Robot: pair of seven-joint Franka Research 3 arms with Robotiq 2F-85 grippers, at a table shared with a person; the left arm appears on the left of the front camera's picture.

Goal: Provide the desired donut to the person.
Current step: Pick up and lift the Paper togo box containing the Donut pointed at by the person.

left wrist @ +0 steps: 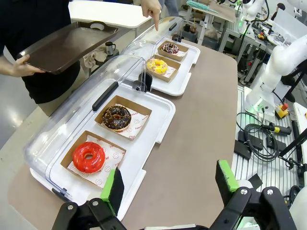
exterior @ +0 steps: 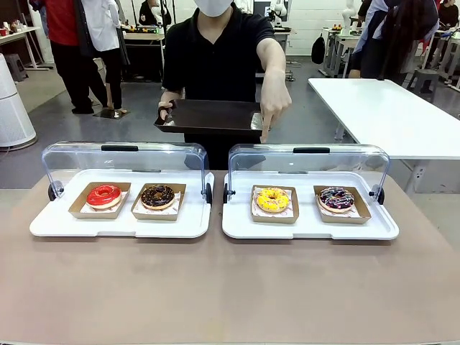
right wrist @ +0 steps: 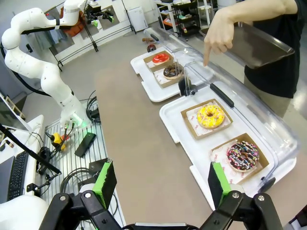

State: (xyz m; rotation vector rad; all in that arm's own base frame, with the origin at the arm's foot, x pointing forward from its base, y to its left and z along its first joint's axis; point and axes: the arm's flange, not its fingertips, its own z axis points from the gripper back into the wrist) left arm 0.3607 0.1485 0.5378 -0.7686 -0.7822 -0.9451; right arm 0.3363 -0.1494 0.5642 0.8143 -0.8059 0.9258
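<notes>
A person [exterior: 215,50] points down at the yellow donut [exterior: 272,199].
The donut lies on the right-hand white tray [exterior: 309,228] on the surface [exterior: 230,287]; left tool [left wrist: 169,181] and right tool [right wrist: 160,183] gape wide, empty.

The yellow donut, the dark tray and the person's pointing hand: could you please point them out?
yellow donut [exterior: 263,200]: front view, left side of its iced ring.
dark tray [exterior: 208,115]: front view, middle of its bare floor.
person's pointing hand [exterior: 274,106]: front view, back of the hand.
</notes>
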